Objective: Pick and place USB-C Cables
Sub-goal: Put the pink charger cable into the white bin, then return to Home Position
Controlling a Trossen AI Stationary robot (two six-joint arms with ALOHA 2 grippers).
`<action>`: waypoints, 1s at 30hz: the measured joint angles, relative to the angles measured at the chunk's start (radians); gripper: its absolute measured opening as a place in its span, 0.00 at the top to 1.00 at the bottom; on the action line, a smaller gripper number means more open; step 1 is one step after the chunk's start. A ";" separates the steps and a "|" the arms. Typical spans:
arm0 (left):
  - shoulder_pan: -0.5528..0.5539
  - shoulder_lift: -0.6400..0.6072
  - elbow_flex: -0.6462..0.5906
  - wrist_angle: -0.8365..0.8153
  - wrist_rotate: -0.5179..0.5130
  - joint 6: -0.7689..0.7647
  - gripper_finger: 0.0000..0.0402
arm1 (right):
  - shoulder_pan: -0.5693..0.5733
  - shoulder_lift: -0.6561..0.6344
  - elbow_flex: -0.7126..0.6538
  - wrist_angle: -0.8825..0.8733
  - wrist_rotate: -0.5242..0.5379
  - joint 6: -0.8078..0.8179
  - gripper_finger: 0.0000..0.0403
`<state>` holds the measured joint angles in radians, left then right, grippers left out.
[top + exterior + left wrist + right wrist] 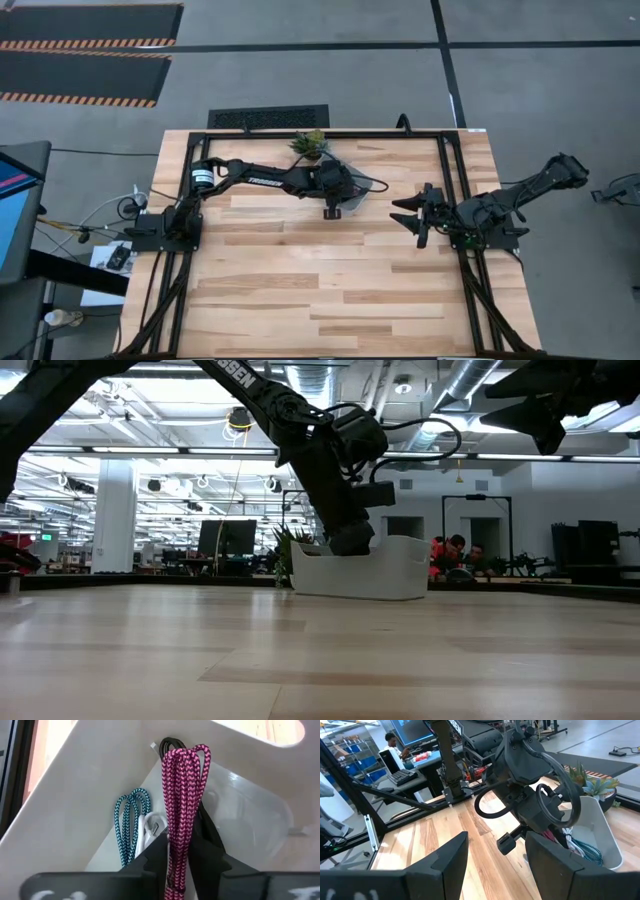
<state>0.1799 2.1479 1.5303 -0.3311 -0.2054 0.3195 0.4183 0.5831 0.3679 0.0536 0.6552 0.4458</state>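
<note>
My left gripper (335,195) reaches down into a white bin (400,575) near the table's far edge and is shut on the maroon-red braided cable bundle (182,795). Inside the bin the teal cable (131,822) and the white cable (150,827) lie against a wall. The black cable (172,744) peeks out behind the maroon loops. The teal cable (590,851) also shows in the right wrist view. My right gripper (418,215) waits open at the table's right side, touching nothing. My left gripper pinches the maroon-red bundle between its two fingers (210,852), lying along it, at a stretch back from the looped end (175,845). The fingers come from above, pointing down into the bin. The looped end (187,757) sticks out past the fingertips toward the bin's corner.
A small green potted plant (310,143) stands just beyond the bin at the table's far edge. A black frame rail (450,180) runs along the table's right side by the right arm. Bare wood (320,280) fills the middle and near part. People sit far behind (455,550).
</note>
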 joint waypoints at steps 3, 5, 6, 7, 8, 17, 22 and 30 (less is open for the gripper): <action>0.000 0.000 0.000 0.001 0.019 0.003 0.78 | 0.000 0.000 0.000 0.000 0.000 0.000 0.45; 0.000 0.000 0.000 0.001 0.019 0.002 0.73 | 0.000 0.000 0.000 0.000 0.000 0.000 0.45; 0.000 -0.001 0.000 0.001 0.019 -0.001 0.70 | 0.000 0.000 0.000 -0.001 0.000 0.000 0.45; 0.000 -0.001 0.000 0.001 0.018 -0.005 0.67 | 0.000 0.000 0.000 -0.001 0.000 0.000 0.45; 0.000 -0.001 0.000 0.002 0.015 -0.010 0.64 | 0.000 0.000 0.000 -0.001 0.000 0.000 0.45; -0.004 -0.002 0.000 0.008 -0.011 -0.059 0.43 | 0.000 0.000 0.000 -0.001 0.000 0.000 0.45; -0.010 -0.010 0.009 -0.024 -0.017 -0.061 0.36 | 0.000 0.000 0.000 -0.001 0.000 0.000 0.45; -0.024 -0.024 0.226 -0.295 -0.011 -0.092 0.29 | 0.000 -0.002 0.000 0.014 -0.001 0.000 0.45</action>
<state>0.1558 2.1235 1.7564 -0.6257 -0.2169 0.2272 0.4187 0.5808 0.3683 0.0676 0.6544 0.4454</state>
